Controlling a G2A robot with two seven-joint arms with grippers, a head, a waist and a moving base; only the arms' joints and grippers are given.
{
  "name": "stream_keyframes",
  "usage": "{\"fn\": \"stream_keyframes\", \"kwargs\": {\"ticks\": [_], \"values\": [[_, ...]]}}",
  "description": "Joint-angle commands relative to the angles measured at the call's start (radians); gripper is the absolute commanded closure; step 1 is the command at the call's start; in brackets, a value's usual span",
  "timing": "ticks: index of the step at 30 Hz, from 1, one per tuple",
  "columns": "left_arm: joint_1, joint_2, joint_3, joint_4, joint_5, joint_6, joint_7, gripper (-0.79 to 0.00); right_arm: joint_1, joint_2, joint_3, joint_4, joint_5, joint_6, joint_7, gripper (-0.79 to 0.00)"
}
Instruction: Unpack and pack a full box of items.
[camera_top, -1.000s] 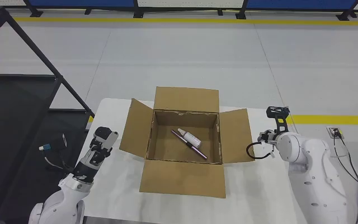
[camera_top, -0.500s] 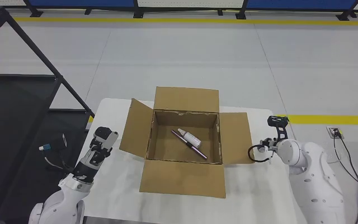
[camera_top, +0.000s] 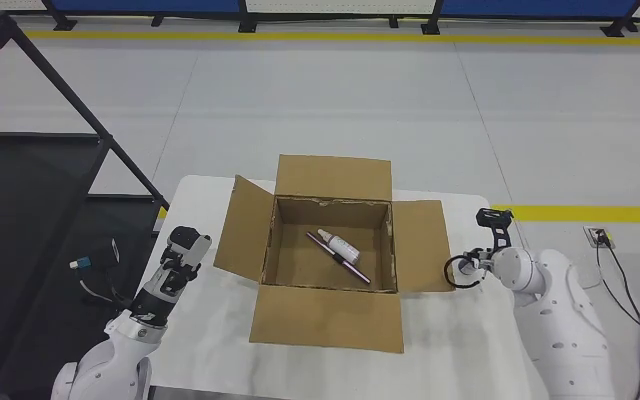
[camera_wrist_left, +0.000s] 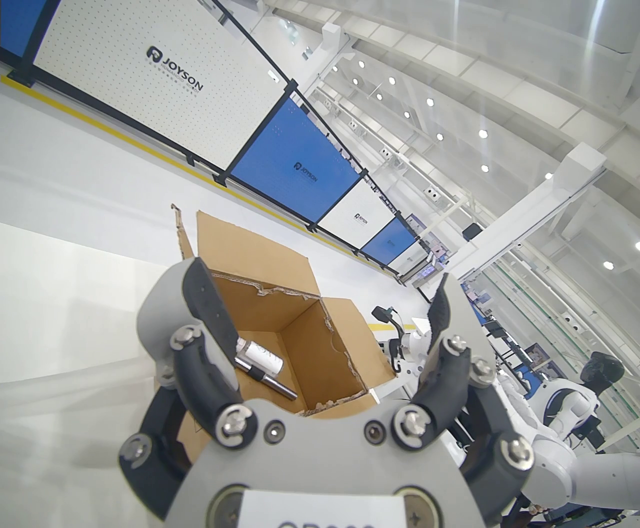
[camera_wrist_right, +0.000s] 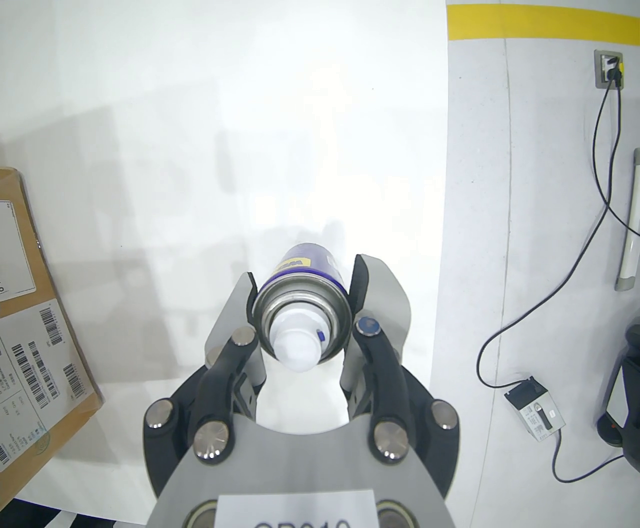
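An open cardboard box (camera_top: 325, 318) sits mid-table with all flaps folded out. Inside lie a white bottle (camera_top: 336, 244) and a dark pen-like stick (camera_top: 347, 263), which the left wrist view shows as the bottle (camera_wrist_left: 260, 356) and stick (camera_wrist_left: 276, 386) on the box (camera_wrist_left: 320, 345) floor. My right gripper (camera_wrist_right: 304, 292) is opening around an upright purple spray can (camera_wrist_right: 300, 262) with a white nozzle, over bare table right of the box flap (camera_wrist_right: 30, 320). I cannot tell whether the can touches the table. In the top view that gripper (camera_top: 466, 270) is by the right flap. My left gripper (camera_wrist_left: 320, 282) is open and holds nothing, left of the box (camera_top: 186, 246).
The white table's right edge (camera_wrist_right: 445, 210) runs close to the can. Beyond it, on the floor, are a wall socket (camera_wrist_right: 607, 67), a trailing black cable (camera_wrist_right: 595, 210) and a small adapter (camera_wrist_right: 536, 410). A black frame (camera_top: 100, 140) stands left of the table.
My right arm has shifted a little toward the table's near side and is now releasing the spray can. The left arm and the box have stayed put.
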Motion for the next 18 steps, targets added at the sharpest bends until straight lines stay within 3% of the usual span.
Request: {"fn": "stream_keyframes", "kwargs": {"ticks": [1, 6, 11, 18], "values": [[0.000, 0.000, 0.000, 0.000, 0.000, 0.000, 0.000, -0.785, 0.002, 0.000, 0.000, 0.001, 0.001, 0.008, -0.006, -0.785], [0.000, 0.000, 0.000, 0.000, 0.000, 0.000, 0.000, -0.785, -0.021, 0.002, -0.001, -0.101, -0.049, 0.094, -0.014, -0.785], [0.000, 0.000, 0.000, 0.000, 0.000, 0.000, 0.000, -0.785, -0.084, 0.005, -0.004, -0.353, -0.139, 0.188, 0.008, -0.785], [0.000, 0.000, 0.000, 0.000, 0.000, 0.000, 0.000, -0.785, -0.127, 0.000, -0.089, -0.678, -0.271, 0.186, 0.051, -0.785]]}}
